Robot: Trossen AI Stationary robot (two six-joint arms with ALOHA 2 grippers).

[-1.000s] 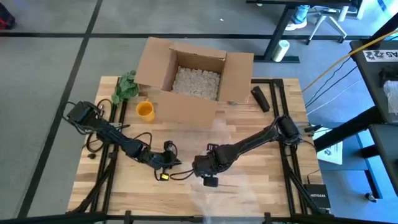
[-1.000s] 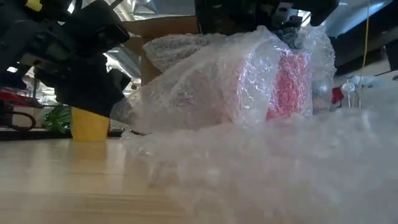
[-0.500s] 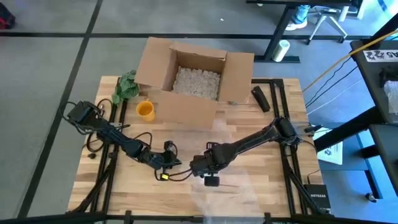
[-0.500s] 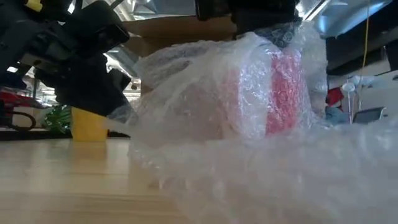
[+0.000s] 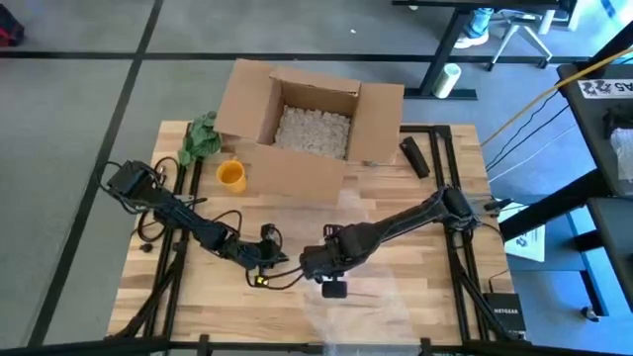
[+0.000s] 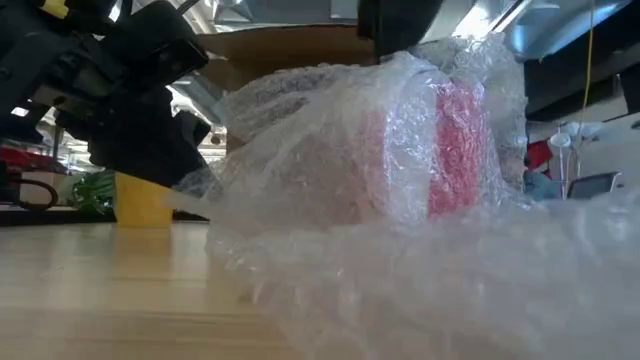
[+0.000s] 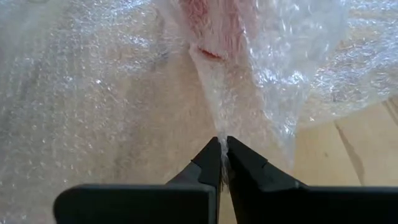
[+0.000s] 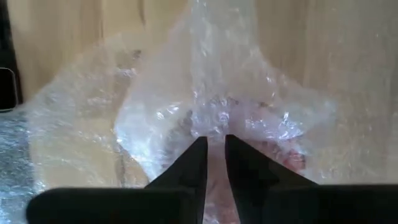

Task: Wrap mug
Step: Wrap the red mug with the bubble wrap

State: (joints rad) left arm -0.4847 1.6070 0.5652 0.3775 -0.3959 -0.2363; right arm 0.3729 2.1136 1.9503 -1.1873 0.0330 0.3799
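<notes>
Fingers of the left gripper [image 7: 222, 144] pinch the bubble wrap [image 7: 112, 93] edge; toward three o'clock, the right gripper [image 8: 214, 142] clamps wrap over the pink mug [image 6: 455, 140] mid-table. Advice: keep both pulls taut.

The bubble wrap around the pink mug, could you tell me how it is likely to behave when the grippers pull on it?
The bubble wrap looks floppy: it drapes in loose folds over the pink mug. It is probably light and stretchy, since the left gripper pinches a thin gathered strand of it. It may slip or spring open if released, as the right gripper also pinches it.
</notes>
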